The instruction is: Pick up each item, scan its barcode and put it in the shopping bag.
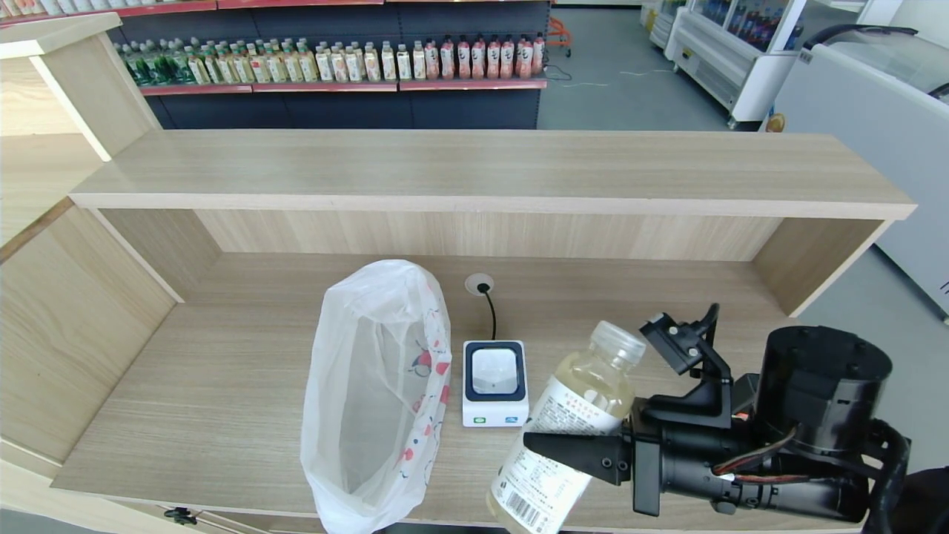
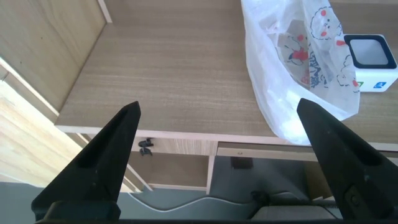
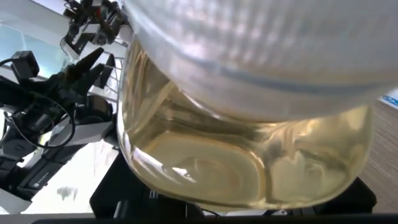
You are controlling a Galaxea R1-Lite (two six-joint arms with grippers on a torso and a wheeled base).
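Head view: R pincer (image 1: 571,439) grips bottle (image 1: 589,386) (pale-yellow liquid inside).

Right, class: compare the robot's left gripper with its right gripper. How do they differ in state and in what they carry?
The left gripper is open, jaws spread wide; the right gripper is shut on a bottle. The left gripper is empty, near the counter's front edge beside the bag; the right gripper holds the bottle tilted in the air, right of the scanner. Both have dark, tapered fingers.
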